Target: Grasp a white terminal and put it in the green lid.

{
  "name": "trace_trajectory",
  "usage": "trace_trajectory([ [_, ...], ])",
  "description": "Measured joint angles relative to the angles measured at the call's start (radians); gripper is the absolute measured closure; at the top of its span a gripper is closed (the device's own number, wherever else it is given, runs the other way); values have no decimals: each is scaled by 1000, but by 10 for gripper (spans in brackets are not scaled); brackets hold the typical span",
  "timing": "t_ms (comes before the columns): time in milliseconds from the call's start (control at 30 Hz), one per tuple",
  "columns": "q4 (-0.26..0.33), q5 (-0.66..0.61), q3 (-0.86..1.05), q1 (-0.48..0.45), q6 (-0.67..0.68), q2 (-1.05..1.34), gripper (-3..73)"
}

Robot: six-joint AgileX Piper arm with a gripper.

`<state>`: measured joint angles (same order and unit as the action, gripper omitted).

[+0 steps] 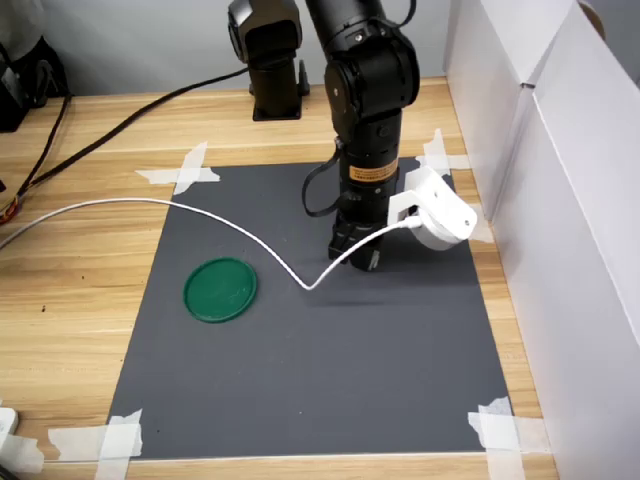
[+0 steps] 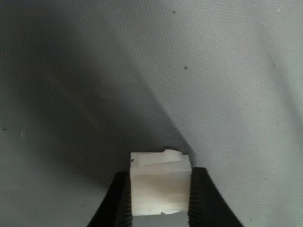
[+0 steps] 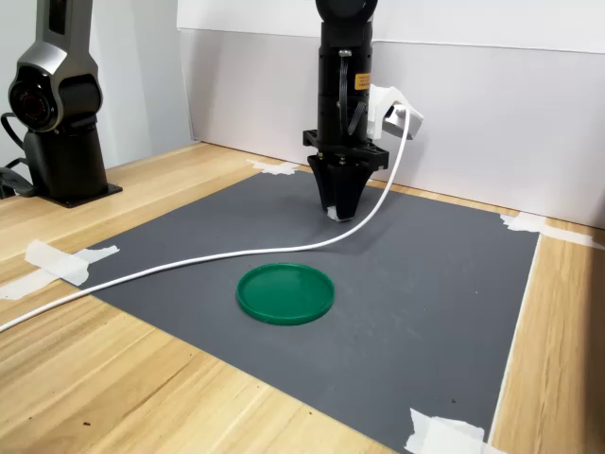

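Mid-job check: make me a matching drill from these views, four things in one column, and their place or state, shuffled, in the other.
Things
1. white terminal
2. green lid
3. white cable
4. tape strips

Place or state
A. holding down the grey mat's corners
B. lying empty on the mat, apart from the arm
C. pinched between the fingers of the hand
D. trailing from the wrist camera housing across mat and table

Pairs: 1-C, 2-B, 3-D, 4-A
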<state>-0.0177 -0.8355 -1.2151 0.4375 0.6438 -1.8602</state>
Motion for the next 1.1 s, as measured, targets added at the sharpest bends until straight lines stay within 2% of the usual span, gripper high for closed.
trace_trajectory([
  [167,24,-7,0,-45,1,35,420],
  [567,61,-105,0,-314,161,222,420],
  [933,76,-141,0,-571,275,241,420],
  [1100,105,-138,0,-623,316,241,420],
])
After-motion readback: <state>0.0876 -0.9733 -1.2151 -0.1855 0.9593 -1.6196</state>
